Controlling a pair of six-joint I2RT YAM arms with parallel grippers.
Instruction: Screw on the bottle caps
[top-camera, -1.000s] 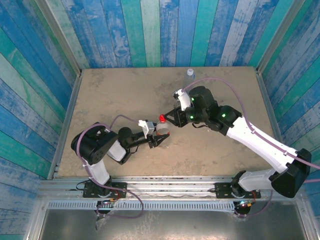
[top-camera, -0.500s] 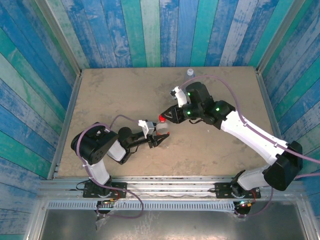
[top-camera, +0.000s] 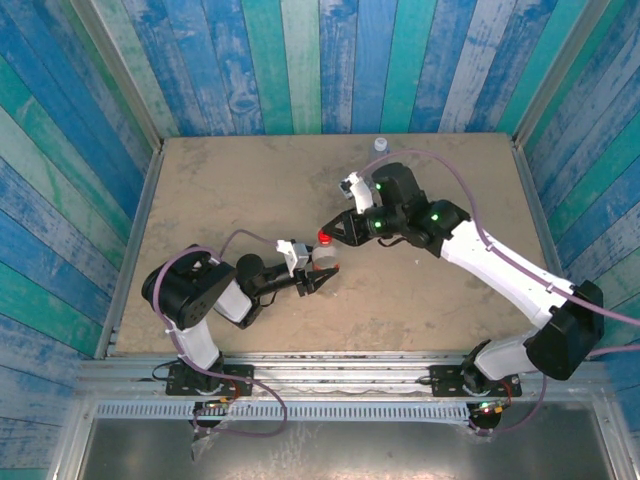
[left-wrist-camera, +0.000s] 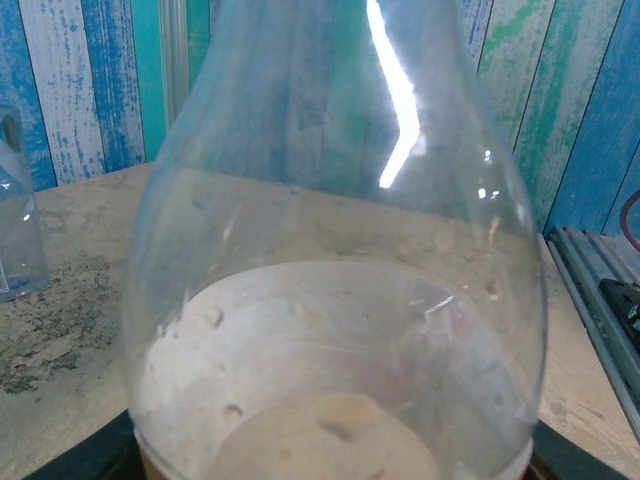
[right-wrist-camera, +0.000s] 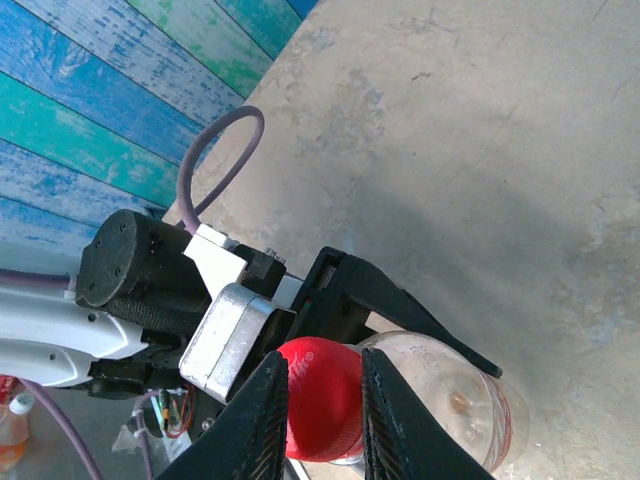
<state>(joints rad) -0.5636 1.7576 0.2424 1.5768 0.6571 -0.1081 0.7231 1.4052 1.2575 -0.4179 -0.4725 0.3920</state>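
Sandy counter (top-camera: 220, 170), blue plank walls (top-camera: 300, 60). Right tool (right-wrist-camera: 322, 365) just clenched on red cap (top-camera: 325, 238) atop red-labelled bottle (right-wrist-camera: 450, 390). Left tool (top-camera: 318, 275) grasps bottle body. Cap looks seated; twisting likely next. Second bottle (top-camera: 380, 146) at back edge.

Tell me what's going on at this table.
The left gripper holds a clear bottle near the middle of the table. The right gripper is shut on the red cap at that bottle's neck, apparently to screw it on. A second bottle stands at the far edge.
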